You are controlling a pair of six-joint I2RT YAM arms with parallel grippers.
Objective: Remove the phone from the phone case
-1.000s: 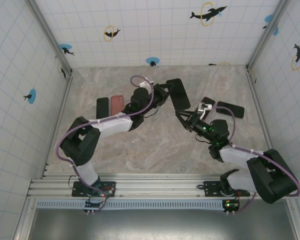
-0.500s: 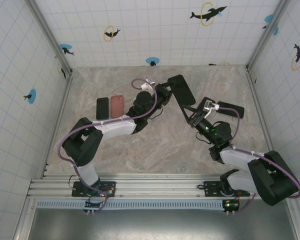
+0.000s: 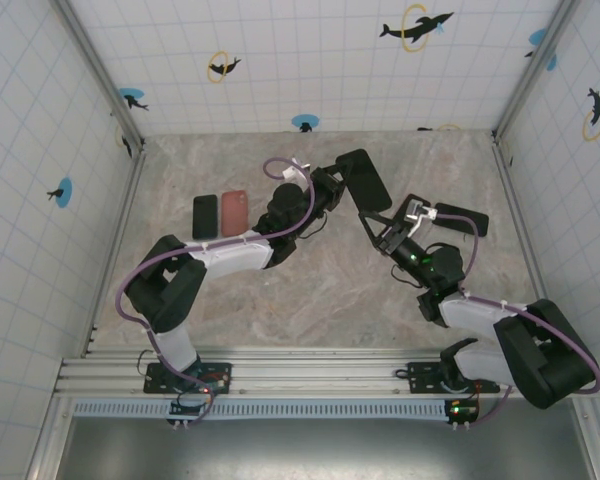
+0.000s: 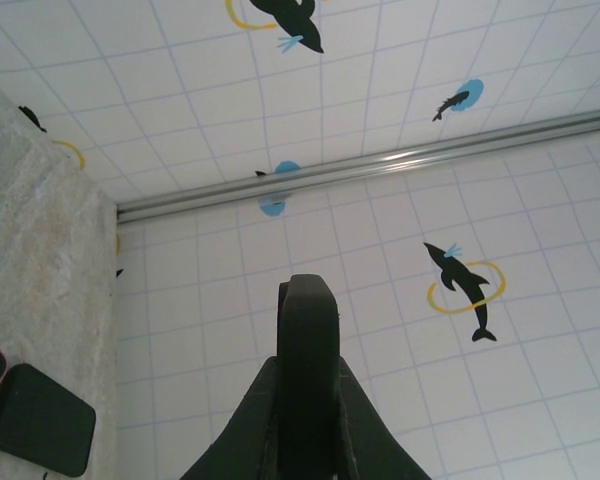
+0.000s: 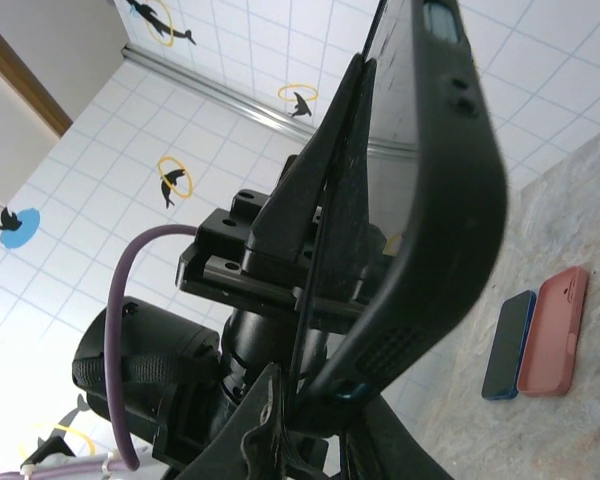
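Note:
My left gripper (image 3: 338,190) holds the black phone in its black case (image 3: 364,178) above the table's middle, shut on its upper part. In the left wrist view the phone (image 4: 308,320) stands edge-on between the closed fingers (image 4: 248,420). My right gripper (image 3: 373,222) is closing on the lower corner of the phone case (image 5: 460,170). In the right wrist view that corner bows outward, away from the phone's thin edge (image 5: 325,260), and a blue trim shows at the corner. The left gripper's fingers (image 5: 305,190) pinch the phone from both faces.
A dark phone (image 3: 205,215) and a pink case (image 3: 234,211) lie side by side on the table at the left. Another black phone (image 3: 460,218) and a small dark device (image 3: 417,203) lie at the right. Tiled walls and metal rails enclose the table.
Both grippers have lifted the phone a little, the right gripper moving up with the lower corner. Over the last half second almost nothing moved.

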